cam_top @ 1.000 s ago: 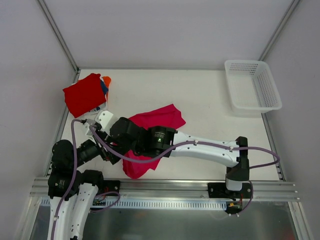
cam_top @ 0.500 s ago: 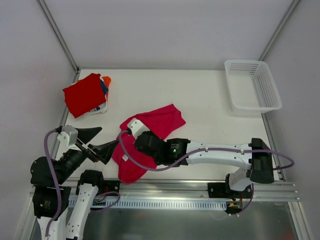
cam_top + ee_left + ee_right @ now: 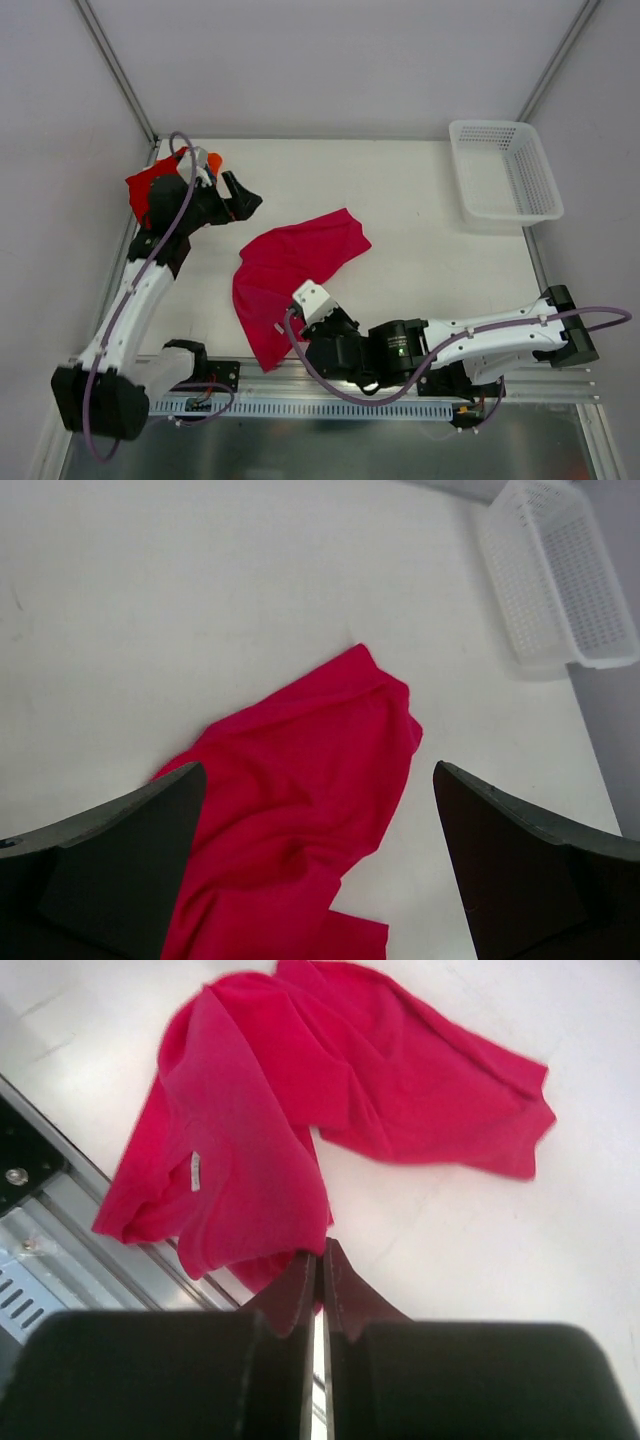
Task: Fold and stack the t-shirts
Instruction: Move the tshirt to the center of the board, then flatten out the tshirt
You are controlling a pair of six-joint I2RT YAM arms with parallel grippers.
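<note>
The magenta-pink t-shirt (image 3: 290, 265) lies crumpled and unfolded in the left middle of the table, also showing in the left wrist view (image 3: 300, 780) and the right wrist view (image 3: 300, 1080). My right gripper (image 3: 290, 312) (image 3: 320, 1250) is raised above the near edge, shut on the shirt's near hem. A folded red t-shirt (image 3: 160, 190) lies on a stack at the far left, with an orange one (image 3: 212, 160) peeking out beneath. My left gripper (image 3: 232, 200) (image 3: 315, 770) is open and empty beside that stack, above the table.
A white mesh basket (image 3: 505, 170) (image 3: 560, 580) stands at the far right corner. The metal rail (image 3: 40, 1260) runs along the near edge just below the shirt. White walls close in the table at the back and sides.
My left arm has swung from the near left edge up to the stack at the far left. My right arm has drawn back to the near edge, and the shirt's near part is stretched out.
</note>
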